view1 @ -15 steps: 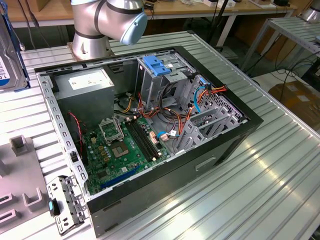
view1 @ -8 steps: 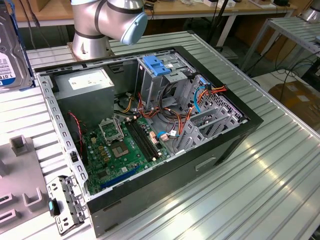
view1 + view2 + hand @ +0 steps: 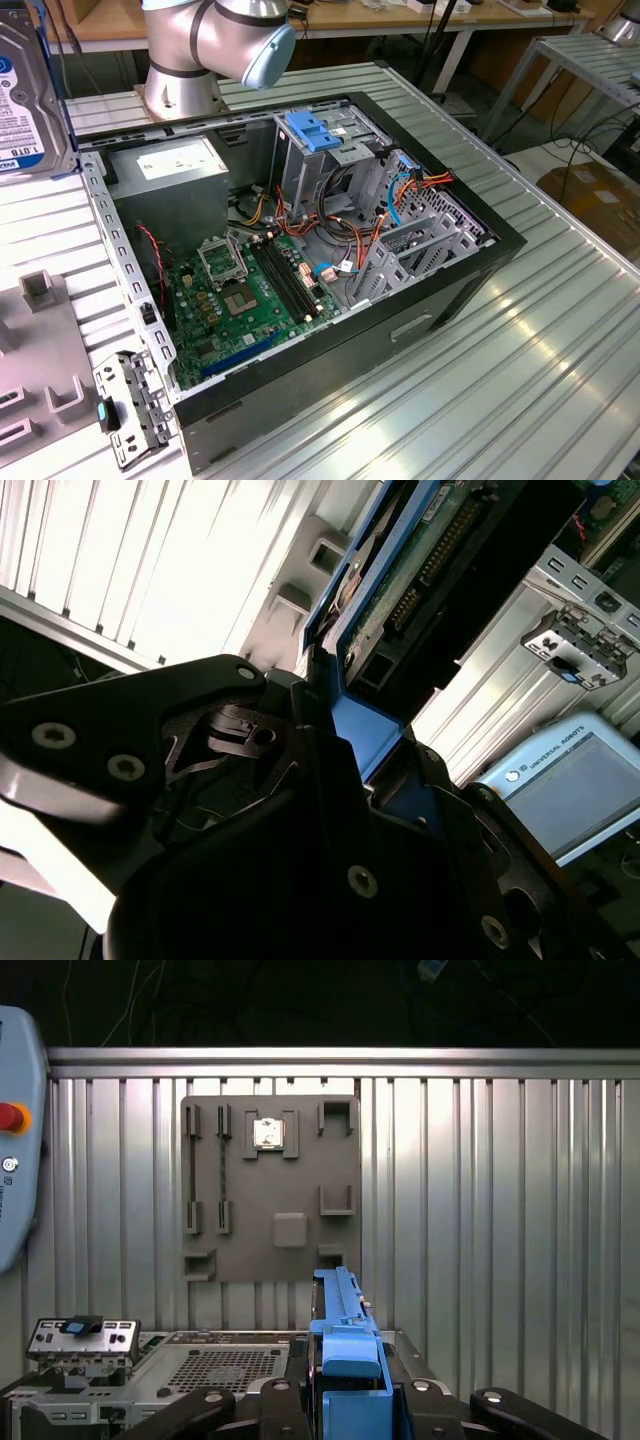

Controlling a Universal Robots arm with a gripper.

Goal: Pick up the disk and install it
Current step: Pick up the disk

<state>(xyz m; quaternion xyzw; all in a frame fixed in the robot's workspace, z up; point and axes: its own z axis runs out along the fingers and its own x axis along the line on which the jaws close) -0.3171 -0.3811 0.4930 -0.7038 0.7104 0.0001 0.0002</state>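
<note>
At the exterior view's left edge the disk [image 3: 28,90] is cut off by the frame. We make out part of a silver-metal face, a white label with blue and black bands, and a blue rail down one side. It hangs above the counter [image 3: 520,380], close to the open case [image 3: 300,400]. Below it a flat grey fixture plate [image 3: 35,350] with raised blocks is also cropped. A perforated metal bracket [image 3: 128,408] with a small blue clip lies just beside the case corner. Moving right inside the case we note:

- a grey power-supply box [image 3: 160,200] with a white sticker
- a green motherboard [image 3: 240,300]
- a grey sheet-metal drive cage [image 3: 335,170] topped by a blue plastic latch [image 3: 315,130]
- tangled orange and red cables [image 3: 425,180]

The arm [image 3: 215,40], smooth silver with a pale blue cap, is cropped at the top. In the second wrist view the black gripper [image 3: 365,740], studded with screw heads, hides much of the disk. Its jaws pinch the blue rail from both sides. Beyond them we see a green circuit board and a connector row. The counter is ribbed bright metal.
</note>
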